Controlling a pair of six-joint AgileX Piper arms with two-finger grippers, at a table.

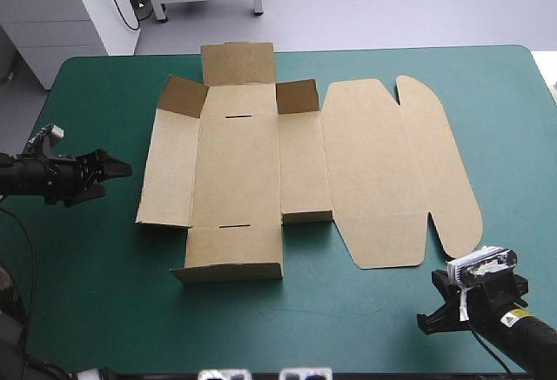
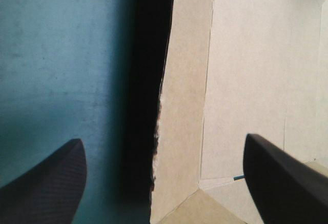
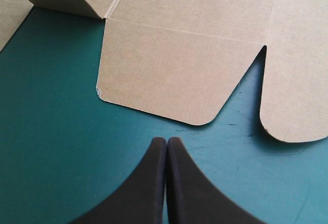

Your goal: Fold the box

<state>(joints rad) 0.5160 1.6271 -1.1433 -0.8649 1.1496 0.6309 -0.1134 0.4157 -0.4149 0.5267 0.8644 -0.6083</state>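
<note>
At nine o'clock on the bench [image 1: 87, 293] the left arm [image 1: 35, 176] comes in low over the teal-green cover. The left jaws aim toward three o'clock at the box [image 1: 239, 171] and sit near its left panel [image 1: 170, 171] without touching it. They are open: in the wrist view the two black fingers [image 2: 46, 188] stand wide apart. Ahead, between them, runs the panel's outer edge [image 2: 179, 106] with a dark band of shadow along it.

The box lies at the middle of the bench as a cut brown sheet, mostly flat. At its twelve o'clock end the far flap [image 1: 237, 63] stands raised, and the two corner tabs [image 1: 183, 97] beside it tilt up as well. At six o'clock the near flap [image 1: 231, 258] looks bent up a little. Two thin slots [image 1: 237, 117] mark the creases at either end of the base panel. Toward three o'clock the lid [image 1: 392, 163] lies flat, with a rounded ear [image 1: 457, 223] at its near corner and another at its far one.

At five o'clock, close to the bench's near edge, the right arm [image 1: 513, 323] points toward the lid. The right jaws are closed, their black fingers [image 3: 148, 183] meeting in one pointed arch over bare cover. Just ahead lie the lid's side flap [image 3: 174, 70] with its rounded corner and the near ear [image 3: 297, 80], a narrow notch between them. A strip of cover separates the tips from the board.
</note>
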